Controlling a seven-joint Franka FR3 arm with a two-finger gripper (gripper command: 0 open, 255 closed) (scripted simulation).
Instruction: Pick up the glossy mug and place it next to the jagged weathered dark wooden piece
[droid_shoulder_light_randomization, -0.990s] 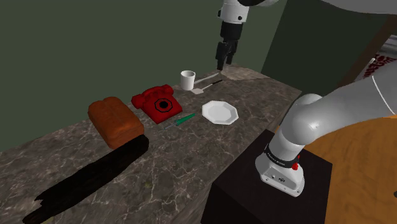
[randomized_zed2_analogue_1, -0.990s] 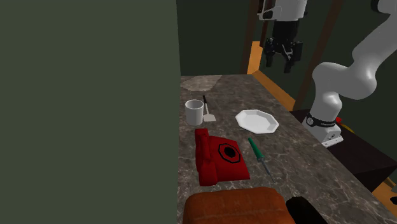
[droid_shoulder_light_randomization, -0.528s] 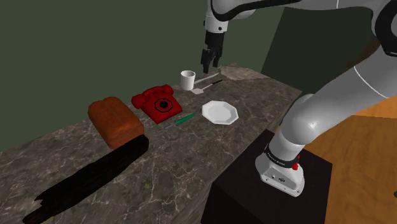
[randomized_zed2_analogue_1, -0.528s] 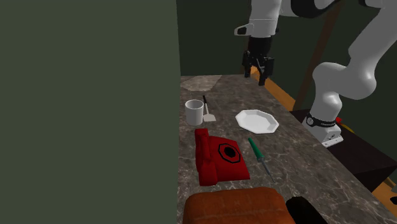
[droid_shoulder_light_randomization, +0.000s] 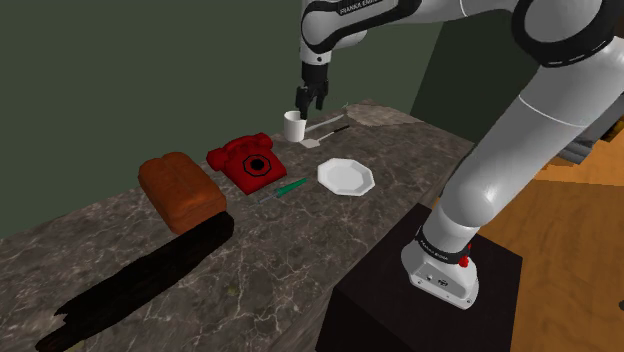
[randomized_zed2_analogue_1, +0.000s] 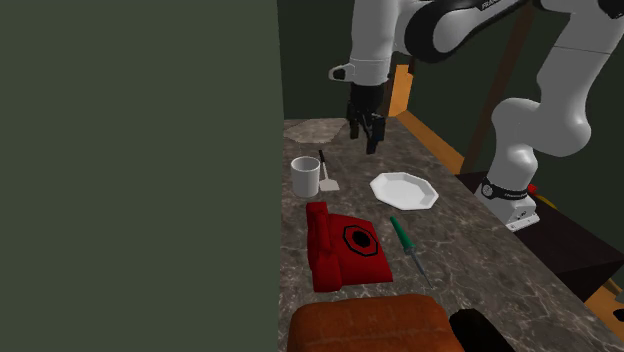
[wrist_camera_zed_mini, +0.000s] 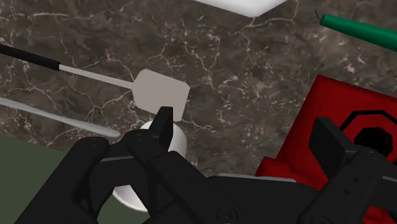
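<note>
Your mug (droid_shoulder_light_randomization: 294, 125) stands upright on the counter (droid_shoulder_light_randomization: 400, 150), untouched, and here comes the hand (droid_shoulder_light_randomization: 311, 103)! A second ago it hung higher and well off to one side; now it has swung across and dropped lower, but is still well above the mug and off to one side of it. The fingers are spread wide, with nothing between them.

Check the wrist view: the mug (wrist_camera_zed_mini: 176, 143) sits under one finger (wrist_camera_zed_mini: 162, 127), not in the gap. I'd say you want a small sideways shift before going down, or that finger may land on the rim.

The spatula (wrist_camera_zed_mini: 161, 93) lies just past the fingertips, and the red phone (wrist_camera_zed_mini: 343, 121) is close by the other finger, so mind both.

The dark wood piece (droid_shoulder_light_randomization: 140, 280) is well away from the hand, beyond the phone and the brown loaf (droid_shoulder_light_randomization: 180, 190). That's a long carry ahead.
</note>
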